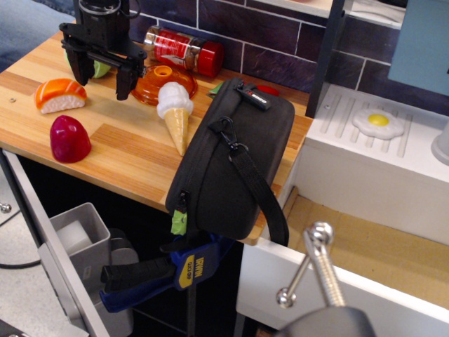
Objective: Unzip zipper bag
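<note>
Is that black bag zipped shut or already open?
Shut, it seems: the bag shows no gap along its edge, and its green pull tab hangs at the near corner. The gripper is far off.

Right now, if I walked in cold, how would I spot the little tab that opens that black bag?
Find the wooden counter and the large black zipper bag hanging over its front edge. Follow the bag down to its lowest near corner, just above a blue clamp. The zipper pull tab dangles there; it is small and lime green, a bright spot on the dark case.
</note>
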### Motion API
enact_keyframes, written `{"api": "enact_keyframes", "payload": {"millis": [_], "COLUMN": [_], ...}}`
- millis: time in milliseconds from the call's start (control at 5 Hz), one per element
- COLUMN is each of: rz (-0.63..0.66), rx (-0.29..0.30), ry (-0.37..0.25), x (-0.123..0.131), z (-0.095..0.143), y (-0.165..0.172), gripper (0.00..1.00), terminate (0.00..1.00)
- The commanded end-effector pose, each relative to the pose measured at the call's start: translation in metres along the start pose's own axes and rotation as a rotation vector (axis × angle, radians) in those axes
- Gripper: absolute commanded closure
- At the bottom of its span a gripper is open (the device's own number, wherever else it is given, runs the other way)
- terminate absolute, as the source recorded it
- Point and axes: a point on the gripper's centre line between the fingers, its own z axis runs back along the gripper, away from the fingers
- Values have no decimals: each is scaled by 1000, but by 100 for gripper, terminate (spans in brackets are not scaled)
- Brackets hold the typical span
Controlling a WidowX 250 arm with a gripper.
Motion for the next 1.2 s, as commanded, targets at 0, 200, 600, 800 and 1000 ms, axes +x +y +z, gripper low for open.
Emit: {"api": "enact_keyframes", "payload": {"millis": [0, 200, 600, 800, 1000], "rz": [0, -38, -149, -218, -251], "rx": [0, -72, -205, -210, -222], "ry": [0, 1, -2, 41, 32], "x": [0, -24, -87, -118, -144], "z": [0, 29, 78, 84, 89], "y": [0, -17, -52, -76, -94], "gripper": [0, 0, 0, 0, 0], "terminate": [0, 0, 0, 0, 0]}}
